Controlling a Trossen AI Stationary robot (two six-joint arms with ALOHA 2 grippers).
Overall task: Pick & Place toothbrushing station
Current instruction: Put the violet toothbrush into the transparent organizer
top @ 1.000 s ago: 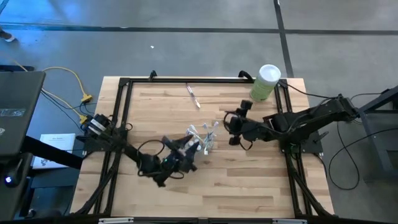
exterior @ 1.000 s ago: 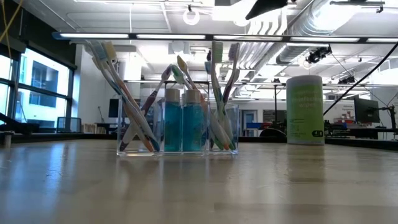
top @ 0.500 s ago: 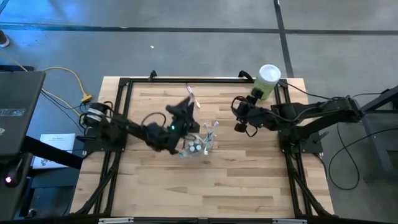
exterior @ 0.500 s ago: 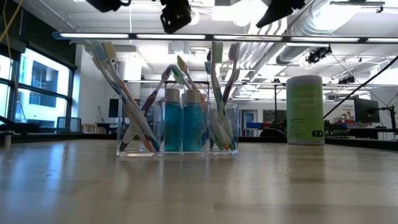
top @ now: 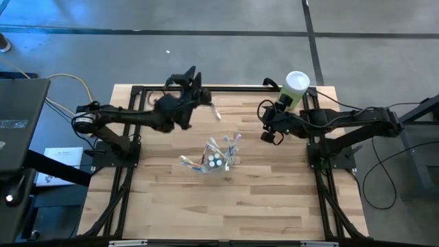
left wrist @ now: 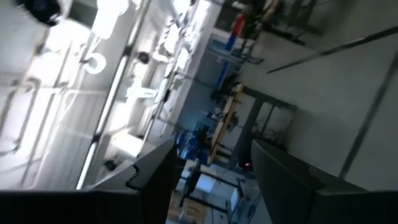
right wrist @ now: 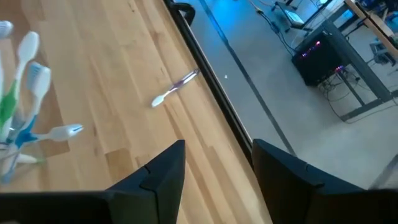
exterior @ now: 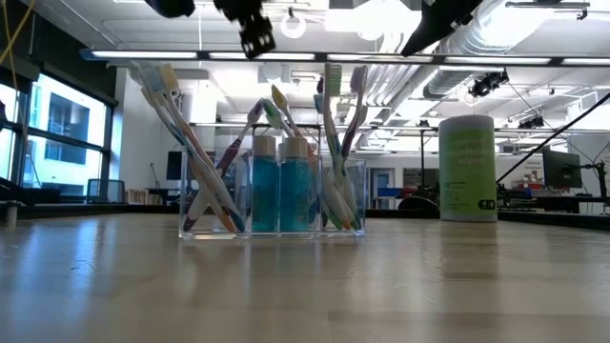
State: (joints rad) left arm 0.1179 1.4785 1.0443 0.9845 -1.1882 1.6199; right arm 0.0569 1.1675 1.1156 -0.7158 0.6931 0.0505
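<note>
The left gripper [top: 195, 88] has swung up from the table's middle to its far edge, fingers spread, empty. The right gripper [top: 269, 125], spread, hovers beside the green wipes canister

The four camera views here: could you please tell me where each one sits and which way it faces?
High view: overhead, straight down on the table, both arms, left gripper, right gripper.
Low view: table height, level at the clear organizer; arm parts overhead.
Left wrist view: turned on its side, level across the room; own open fingers.
Right wrist view: down at a loose toothbrush; own open fingers.
High and right wrist views share that toothbrush.
</note>
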